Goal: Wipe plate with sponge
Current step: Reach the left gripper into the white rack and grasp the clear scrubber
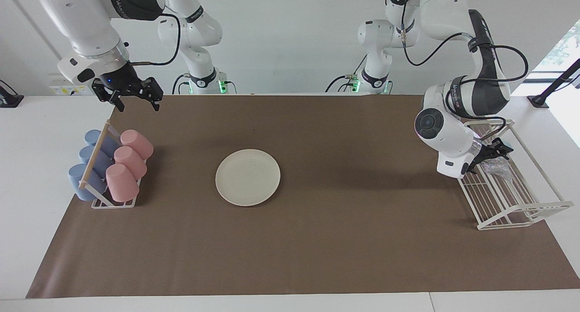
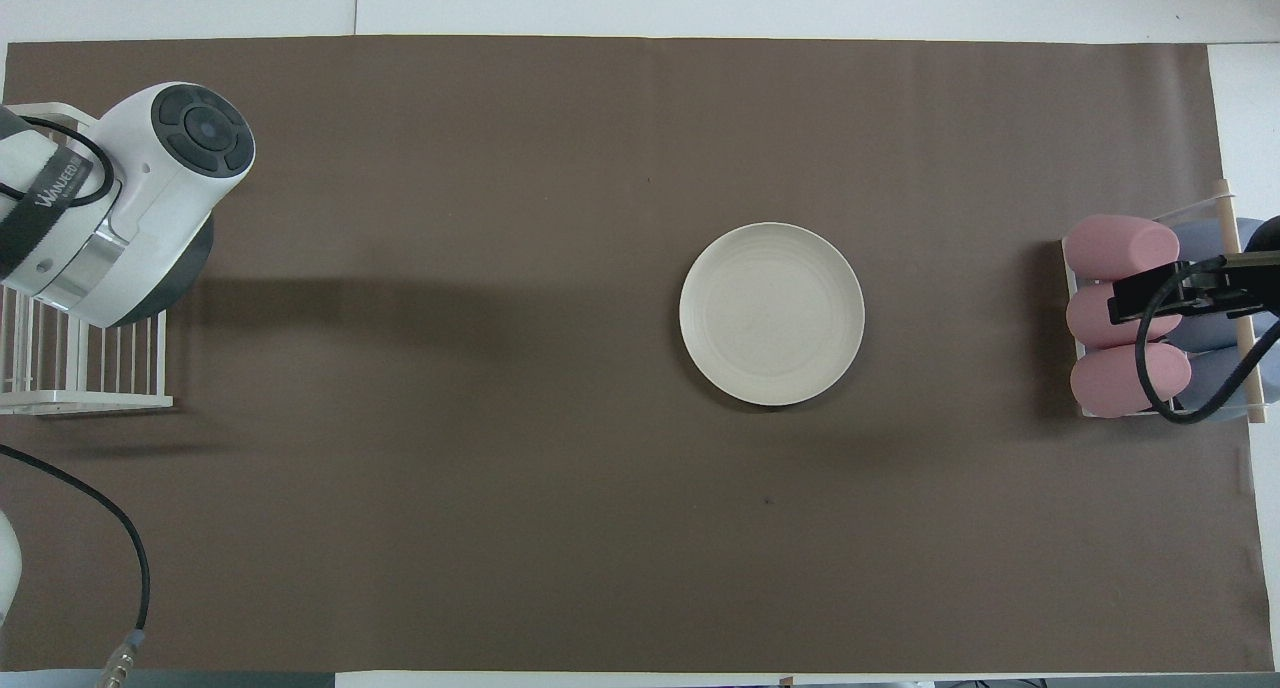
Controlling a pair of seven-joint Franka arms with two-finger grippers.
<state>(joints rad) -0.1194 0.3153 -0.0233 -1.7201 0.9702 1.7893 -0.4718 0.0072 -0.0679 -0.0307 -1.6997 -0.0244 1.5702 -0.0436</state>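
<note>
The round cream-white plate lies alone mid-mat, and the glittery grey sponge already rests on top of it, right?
Not quite. The round cream-white plate does lie alone mid-mat, but it is bare. The glittery silver-grey sponge rests in the white wire rack at the left arm's end of the table, as the facing view shows.

One plate (image 1: 247, 177), one sponge (image 1: 497, 168), six cups (image 1: 121, 182).

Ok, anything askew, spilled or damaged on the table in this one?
Nothing stands out. The plate lies flat and bare mid-mat, the sponge sits in the wire rack by the open left gripper, and the cups lie stacked in their holder. The open right gripper waits.
</note>
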